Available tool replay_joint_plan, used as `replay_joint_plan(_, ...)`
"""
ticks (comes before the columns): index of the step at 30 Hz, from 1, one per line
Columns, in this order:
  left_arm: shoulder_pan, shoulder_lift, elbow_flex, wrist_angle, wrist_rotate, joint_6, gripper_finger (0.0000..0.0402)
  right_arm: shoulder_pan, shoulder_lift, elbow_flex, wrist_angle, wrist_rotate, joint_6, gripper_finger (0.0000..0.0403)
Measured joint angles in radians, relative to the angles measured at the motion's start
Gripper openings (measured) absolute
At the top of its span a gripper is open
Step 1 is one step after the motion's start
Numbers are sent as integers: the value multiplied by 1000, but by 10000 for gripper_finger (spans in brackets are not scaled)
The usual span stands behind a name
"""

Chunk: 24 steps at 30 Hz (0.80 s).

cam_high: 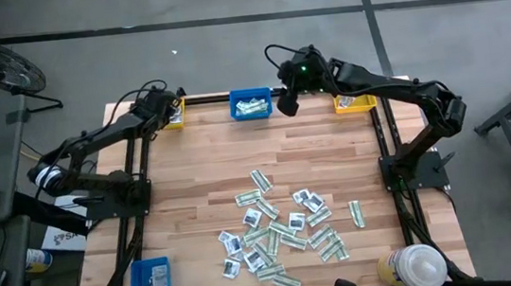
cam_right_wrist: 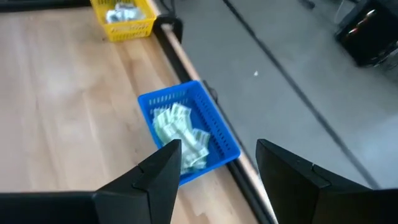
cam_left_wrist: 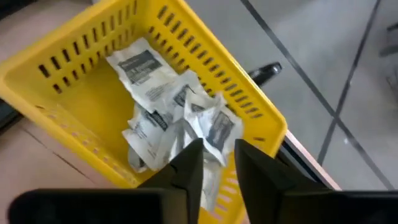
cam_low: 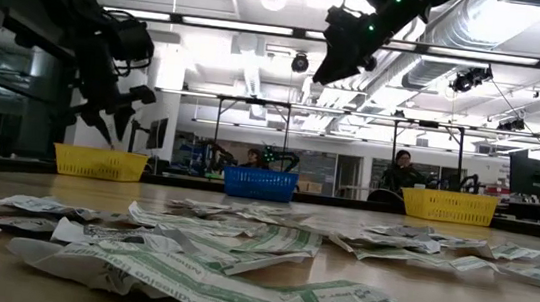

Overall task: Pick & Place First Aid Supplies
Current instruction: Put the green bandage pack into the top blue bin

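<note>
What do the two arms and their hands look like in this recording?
Both arms are dark, near-black jointed links. The right arm carries small green lights near its wrist, seen from above and from table height. The left arm has a white band near its base. Each hand, left hand and right hand, ends in two flat, angular black fingers.

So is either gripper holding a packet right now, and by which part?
Nothing is held. The left gripper hangs open above the white paper packets in the yellow slotted plastic bin. The right gripper is open and empty.
</note>
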Motion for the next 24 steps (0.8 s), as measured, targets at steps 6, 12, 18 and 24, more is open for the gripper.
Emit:
replay_joint_plan(6, 0, -92, 0, 13, 14, 158, 116, 3, 0, 0, -101, -117, 1, 199)
replay_joint_plan(12, 0, -252, 0, 1, 109, 455, 116, 24, 0, -21, -151, -286, 0, 192)
replay_joint_plan(18, -31, -420, 0, -44, 240, 649, 117, 128, 0, -56, -147, -288, -18, 182)
replay_joint_plan(24, -140, -577, 0, -184, 247, 714, 117, 258, 0, -109, -77, -185, -31, 171)
